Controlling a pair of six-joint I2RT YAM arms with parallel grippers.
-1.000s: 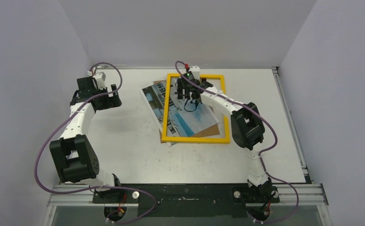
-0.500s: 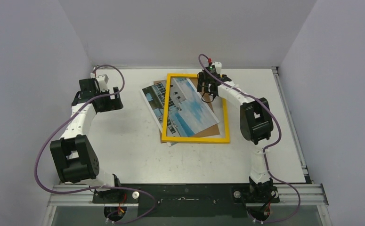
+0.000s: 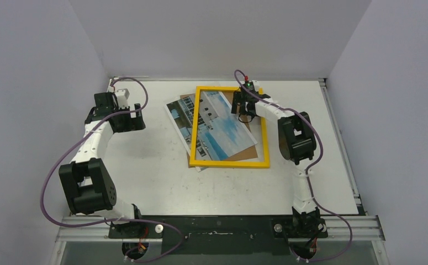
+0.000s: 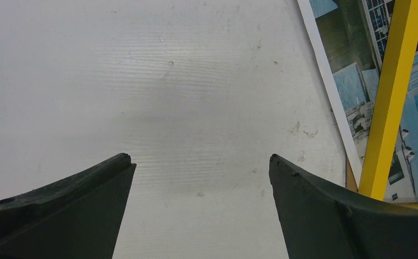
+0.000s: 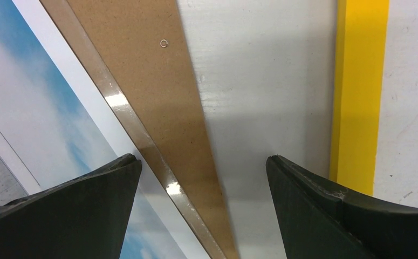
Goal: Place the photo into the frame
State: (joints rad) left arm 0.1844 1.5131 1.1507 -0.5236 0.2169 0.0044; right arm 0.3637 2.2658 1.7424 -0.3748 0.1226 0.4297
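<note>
The yellow frame (image 3: pixel 195 127) lies flat at the back middle of the table. The photo (image 3: pixel 222 128) lies askew beneath it, its left corner (image 3: pixel 175 110) poking out under the left rail. My right gripper (image 3: pixel 243 106) hovers open over the frame's upper right part. In its wrist view the gripper (image 5: pixel 202 159) spans the photo's edge (image 5: pixel 45 108) and a brown backing panel (image 5: pixel 142 65), with the frame's rail (image 5: pixel 357 91) at the right. My left gripper (image 3: pixel 127 115) stands open over bare table. Its wrist view has the gripper (image 4: pixel 198 159) empty and left of the photo (image 4: pixel 347 86) and rail (image 4: pixel 392 97).
The brown backing panel (image 3: pixel 250 146) lies under the photo and shows at the frame's lower right. A glossy strip (image 5: pixel 136 129) runs along the photo's edge. White walls close the table on three sides. A metal rail (image 3: pixel 338 127) runs along the right edge.
My right gripper has swung from over the middle of the photo to the right, towards the frame's upper right corner. The left arm has shifted only slightly. Photo and frame have not moved.
</note>
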